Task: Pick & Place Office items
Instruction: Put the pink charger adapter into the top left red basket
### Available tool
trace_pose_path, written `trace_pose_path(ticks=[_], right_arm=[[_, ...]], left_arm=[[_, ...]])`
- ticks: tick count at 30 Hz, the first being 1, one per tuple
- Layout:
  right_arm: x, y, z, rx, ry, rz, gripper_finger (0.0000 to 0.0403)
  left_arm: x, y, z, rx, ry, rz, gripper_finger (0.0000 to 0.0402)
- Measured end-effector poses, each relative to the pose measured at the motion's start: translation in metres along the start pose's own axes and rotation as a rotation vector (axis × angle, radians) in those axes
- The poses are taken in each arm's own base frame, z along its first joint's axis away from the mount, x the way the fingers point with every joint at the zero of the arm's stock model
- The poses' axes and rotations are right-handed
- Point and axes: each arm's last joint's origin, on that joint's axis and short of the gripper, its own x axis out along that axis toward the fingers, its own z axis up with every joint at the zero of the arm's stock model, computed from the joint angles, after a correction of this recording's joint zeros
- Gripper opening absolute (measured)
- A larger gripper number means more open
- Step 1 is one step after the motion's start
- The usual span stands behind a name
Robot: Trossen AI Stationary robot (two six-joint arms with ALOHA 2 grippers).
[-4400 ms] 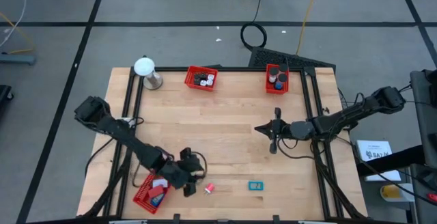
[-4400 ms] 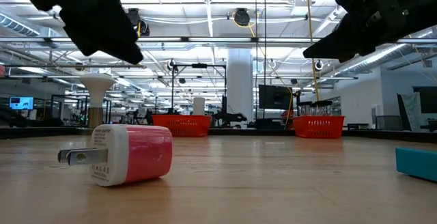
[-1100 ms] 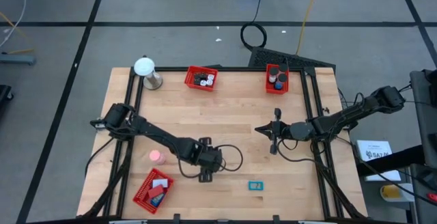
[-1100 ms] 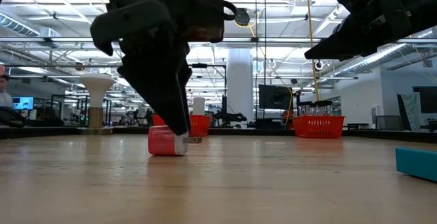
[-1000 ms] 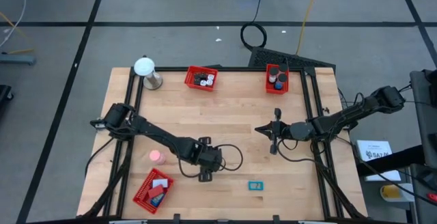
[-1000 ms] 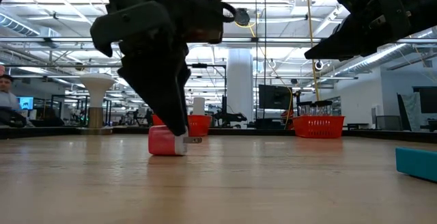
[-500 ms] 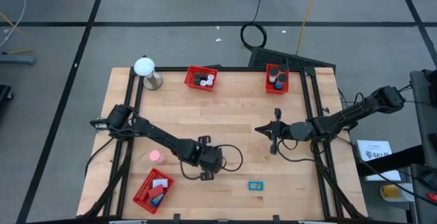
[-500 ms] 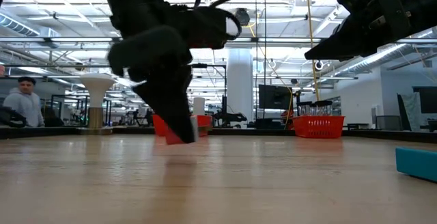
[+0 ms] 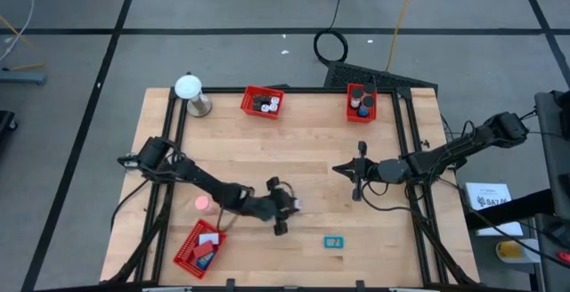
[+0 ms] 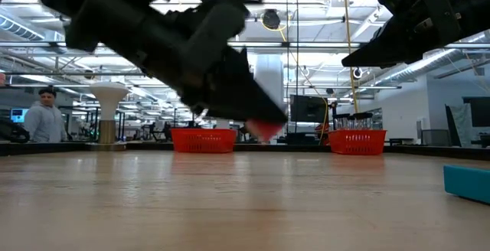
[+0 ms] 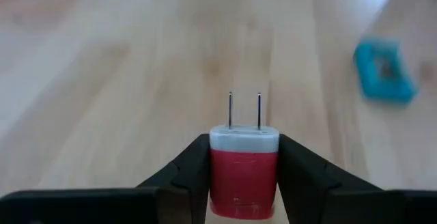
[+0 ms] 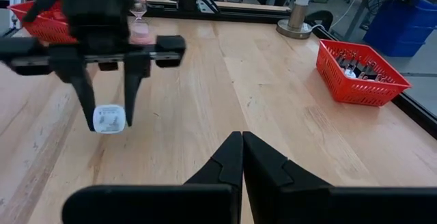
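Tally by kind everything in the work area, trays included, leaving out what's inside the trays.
Red mesh trays: 3
Red charger plug: 1
Teal piece: 1
Pink item: 1
White ball on stand: 1
Total: 7

A white ball on a silver stand [image 9: 191,93] sits at the desk's [image 9: 303,158] far left corner. Three red mesh trays rest on it: one [image 9: 263,101] mid far edge, one [image 9: 361,101] toward the far right, one [image 9: 198,247] at the near left corner.

L end effector [image 12: 107,111] w/ plug adapter [image 12: 108,119]
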Motion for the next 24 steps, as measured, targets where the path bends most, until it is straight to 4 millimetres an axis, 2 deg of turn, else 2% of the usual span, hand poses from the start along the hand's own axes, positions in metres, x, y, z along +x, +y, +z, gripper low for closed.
trace_pose_path(ticks=[3,7,14,20,24], right_arm=[[0.0,0.0,0.001,0.011,-0.008,0.001,0.0002],[0.002,0.001,0.002,0.026,-0.024,0.002,0.0002],[0.016,0.0,-0.001,0.037,-0.028,0.045,0.0002],[0.034,-0.005,-0.012,0.058,0.023,0.083,0.0002],[0.045,-0.007,-0.018,0.072,0.03,0.125,0.0002]], left_arm=[[-0.005,0.018,-0.002,-0.042,-0.187,-0.02,0.0132],[-0.01,0.043,-0.006,-0.047,-0.299,-0.035,0.0132],[0.0,0.066,-0.004,0.005,-0.292,-0.04,0.0132],[0.015,0.077,-0.013,0.009,-0.265,-0.043,0.0132],[0.029,0.077,-0.016,0.003,-0.284,-0.06,0.0132]])
